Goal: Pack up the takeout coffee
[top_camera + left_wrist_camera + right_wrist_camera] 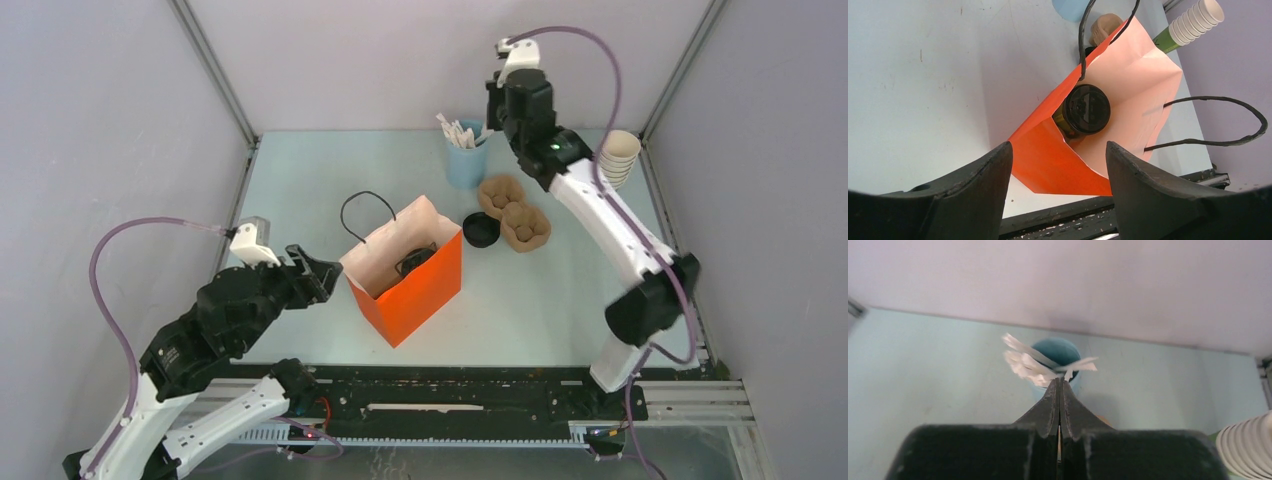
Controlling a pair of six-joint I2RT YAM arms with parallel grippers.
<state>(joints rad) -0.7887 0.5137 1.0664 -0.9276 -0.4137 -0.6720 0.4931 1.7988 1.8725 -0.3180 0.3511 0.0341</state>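
The takeout coffee [1087,109], a dark green cup under a round black lid, lies tilted inside the orange paper bag [1048,160], its lid facing the bag's mouth. In the top view the cup [415,260] shows as a dark shape in the bag [425,290]. My left gripper [316,273] is open and empty just left of the bag, with the jaws [1058,148] spread wide in front of the bag's opening. My right gripper [492,122] is shut at the back, with its tips [1060,381] above and short of the white packets; I cannot tell if it pinches one.
A blue cup of white packets [466,160] stands at the back and also shows in the right wrist view [1058,351]. A brown cardboard carrier [515,215] and a loose black lid [481,229] lie right of the bag. Stacked lidless cups [618,157] lie by the right wall.
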